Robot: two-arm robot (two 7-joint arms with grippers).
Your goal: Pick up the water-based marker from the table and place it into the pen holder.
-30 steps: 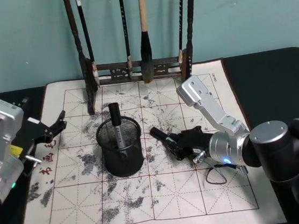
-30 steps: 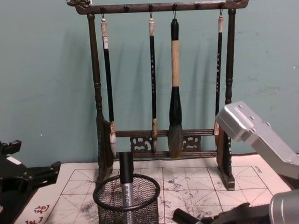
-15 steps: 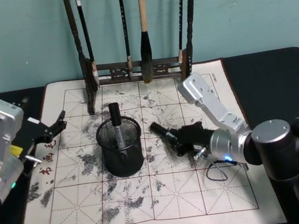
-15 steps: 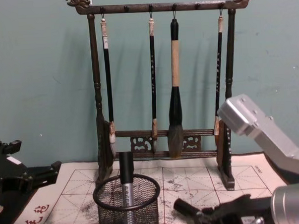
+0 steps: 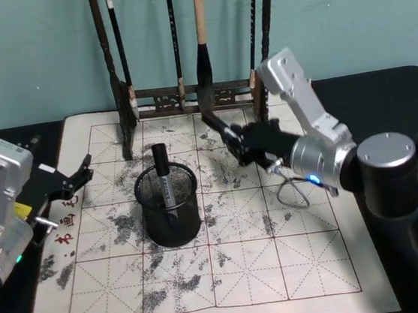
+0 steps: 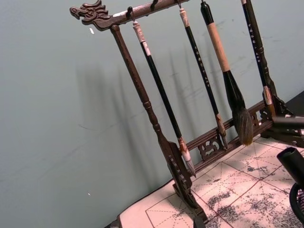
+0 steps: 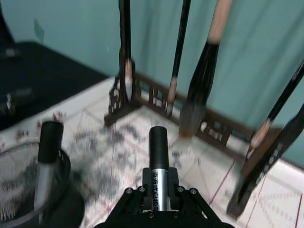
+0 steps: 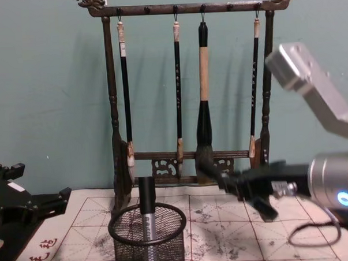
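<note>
Logged right gripper [image 5: 251, 145] up off the bench [image 5: 384, 99], over the back part of the ink-stained grid sheet [image 5: 208, 277], to the right of the pen holder [image 5: 171, 225]. Noted its fingers pinching the marker [image 5: 219, 129] on the barrel, with the silver label band between them in the right wrist view and the black end sticking out ahead. Saw the marker clear of the sheet, held near level, black end aimed left and toward the brush rack [image 5: 187, 95]. Placed it, from the chest view, higher than the holder's rim and off to the right, not over the opening. Could not tell whether the black end touched the rack's lower rail. Found the pen holder upright on the sheet, left of centre, with 1 other marker [image 5: 163, 178] standing inside, its cap poking above the rim. Counted 4 brushes [image 8: 204, 94] hanging from the rack's top bar. Noted left gripper [image 5: 76, 179] parked at the sheet's left edge, fingers spread, holding nothing.
</note>
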